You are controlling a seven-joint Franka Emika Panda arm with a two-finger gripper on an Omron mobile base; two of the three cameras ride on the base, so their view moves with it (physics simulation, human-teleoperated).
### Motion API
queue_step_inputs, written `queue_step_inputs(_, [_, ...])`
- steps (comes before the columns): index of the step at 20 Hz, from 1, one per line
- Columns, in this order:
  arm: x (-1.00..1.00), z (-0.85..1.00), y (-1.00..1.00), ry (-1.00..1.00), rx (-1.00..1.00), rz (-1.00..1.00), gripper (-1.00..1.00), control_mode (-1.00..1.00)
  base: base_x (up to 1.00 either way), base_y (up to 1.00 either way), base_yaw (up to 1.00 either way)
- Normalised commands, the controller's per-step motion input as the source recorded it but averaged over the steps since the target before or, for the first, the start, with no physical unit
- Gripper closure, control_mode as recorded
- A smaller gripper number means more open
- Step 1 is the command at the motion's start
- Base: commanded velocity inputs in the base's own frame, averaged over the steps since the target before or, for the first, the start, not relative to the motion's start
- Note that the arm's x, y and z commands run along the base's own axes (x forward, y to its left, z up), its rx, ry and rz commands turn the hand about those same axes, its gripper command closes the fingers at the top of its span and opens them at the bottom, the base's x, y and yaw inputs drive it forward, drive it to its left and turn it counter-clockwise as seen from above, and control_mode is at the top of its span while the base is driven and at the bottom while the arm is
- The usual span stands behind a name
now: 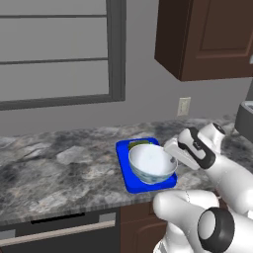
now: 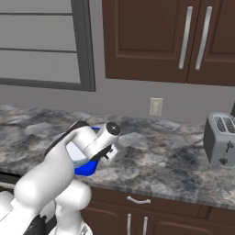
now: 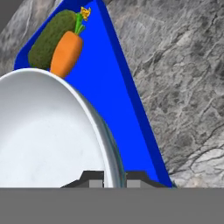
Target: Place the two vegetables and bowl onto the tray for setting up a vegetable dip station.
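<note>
Now the round white bowl with its pale bluish-grey outside (image 1: 152, 163) sits on the bright blue flat rectangular tray with a raised rim (image 1: 124, 174), which lies on the grey marbled stone counter (image 1: 59, 168). In the left base view the bowl covers most of the tray's width, and the white arm's two-finger gripper (image 1: 170, 159) meets the bowl's right-hand rim. The hand view shows this closely: the two small dark fingertips (image 3: 92, 180) stand on either side of the bowl's thin rim (image 3: 111, 153), one inside the white hollow and one outside, pressed nearly together and pinching the wall between them.

Beyond the bowl, at the tray's far end, lie the two vegetables. The dark green oblong cucumber-like piece (image 3: 49, 40) rests against the tray's corner, and the smaller orange carrot-like piece with a green and yellow top (image 3: 67, 52) lies just beside it, touching it along its length. Both are on the blue tray floor (image 3: 105, 87), close to the bowl; whether the carrot touches the bowl I cannot tell. In the left base view only a green sliver (image 1: 138, 144) peeks out behind the bowl.

From the right base view the arm hides most of the tray (image 2: 87, 170), and a silver toaster (image 2: 221, 137) stands well apart on the counter. Dark brown wooden cabinets (image 2: 165, 41) hang above, a beige wall outlet (image 2: 155, 106) sits on the grey wall, and a grey-framed window (image 1: 59, 49) is to the left.
</note>
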Motion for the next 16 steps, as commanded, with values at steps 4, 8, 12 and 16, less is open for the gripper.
queue_step_inputs(4, [0.17,-0.06,0.0,0.0,0.0,0.0,1.0,-1.0,0.0,0.0,0.0])
queue_step_inputs(8, [0.01,0.0,0.0,0.0,0.0,0.0,1.0,-1.0,0.0,0.0,0.0])
queue_step_inputs(12, [0.0,0.0,0.0,0.0,0.0,0.0,-1.0,-1.0,0.0,0.0,0.0])
queue_step_inputs(16, [0.0,0.0,0.03,0.0,-0.02,0.0,-1.0,-1.0,0.0,0.0,0.0])
